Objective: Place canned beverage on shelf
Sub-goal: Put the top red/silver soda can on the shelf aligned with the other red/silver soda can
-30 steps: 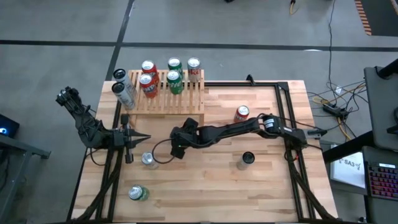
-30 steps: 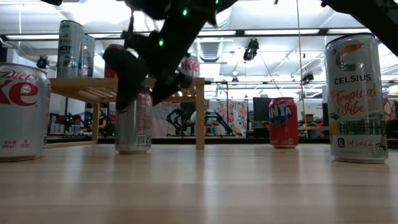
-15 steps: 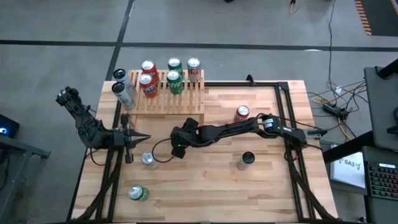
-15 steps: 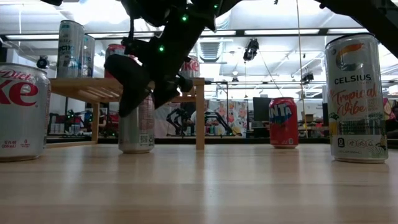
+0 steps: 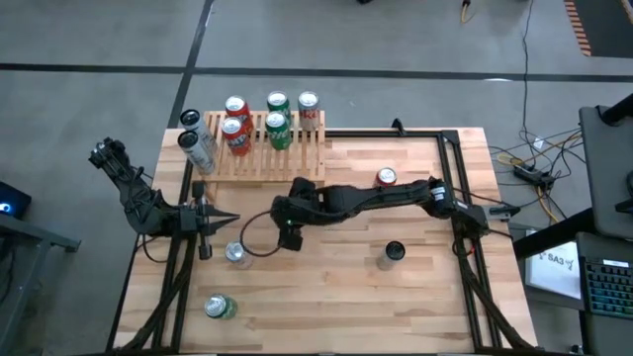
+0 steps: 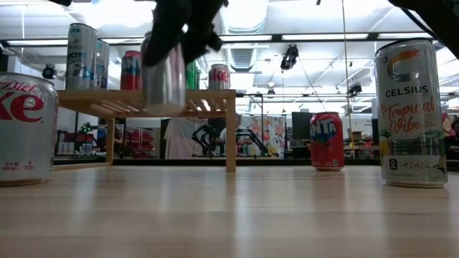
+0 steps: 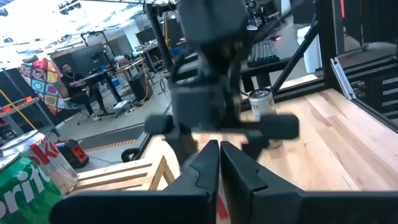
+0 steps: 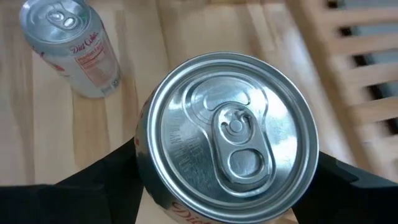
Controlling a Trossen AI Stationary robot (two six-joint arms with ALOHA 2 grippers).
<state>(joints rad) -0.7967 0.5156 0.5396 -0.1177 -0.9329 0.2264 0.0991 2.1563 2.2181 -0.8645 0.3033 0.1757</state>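
My right gripper point(image 8: 231, 186) is shut on a silver canned beverage point(image 8: 233, 134). In the low view the can point(image 6: 163, 79) hangs in the air in front of the shelf point(image 6: 143, 102), about level with its slatted top. The shelf point(image 5: 265, 148) is a light-wood rack at the table's far left, with several cans standing on it. In the high view my right gripper point(image 5: 287, 222) covers the held can. My left gripper point(image 5: 213, 222) waits shut at the table's left edge, its closed fingers point(image 7: 217, 165) pointing level. My right gripper pinches the can's side wall point(image 8: 144, 177) just below the top rim, with one finger point(image 8: 106, 180) on each side. It comes slanting down from the table's right. The can stands upright in the hold, lid up, lifted clear of the table.
A Diet Coke can point(image 5: 237, 254) stands on the table close to the held can, toward the left. A Sprite can point(image 5: 220, 307) lies near the front left. A tall Celsius can point(image 5: 394, 252) and a red Fanta can point(image 5: 386, 178) stand to the right.
My right gripper has risen with the silver can. The can stood on the table a second ago and now hangs clear of it, upright, at the height of the shelf top. The gripper has also shifted a little toward the far edge.
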